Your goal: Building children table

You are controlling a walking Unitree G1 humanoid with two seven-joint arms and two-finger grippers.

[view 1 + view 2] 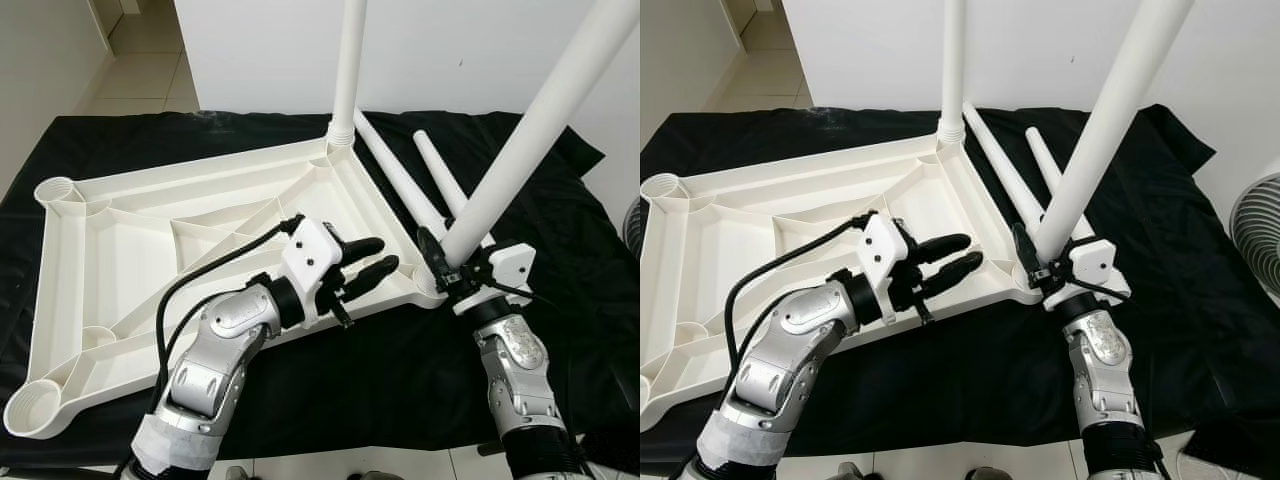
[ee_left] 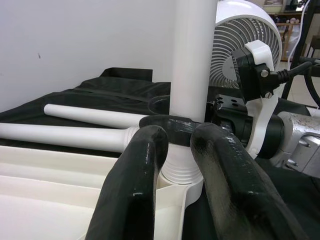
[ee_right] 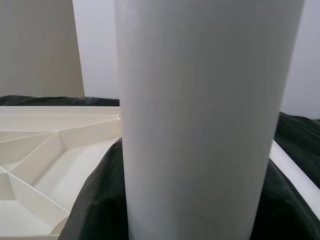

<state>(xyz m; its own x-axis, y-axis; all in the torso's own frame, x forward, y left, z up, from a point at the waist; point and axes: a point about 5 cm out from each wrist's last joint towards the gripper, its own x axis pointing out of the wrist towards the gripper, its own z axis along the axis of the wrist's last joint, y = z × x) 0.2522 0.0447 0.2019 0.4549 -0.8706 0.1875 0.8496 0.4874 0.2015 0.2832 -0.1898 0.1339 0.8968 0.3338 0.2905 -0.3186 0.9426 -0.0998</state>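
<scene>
The white table top lies upside down on a black cloth. One white leg stands in its far corner. A second leg leans up from the near right corner, and my right gripper is shut on it just above its ribbed base. That leg fills the right wrist view. My left gripper hovers open over the top's near right edge, pointing at that leg, with nothing between its fingers. Two loose legs lie on the cloth.
Open round sockets sit at the top's near left corner and far left corner. A white fan stands to the right of the cloth. A white wall rises behind, and pale floor tiles lie at the far left.
</scene>
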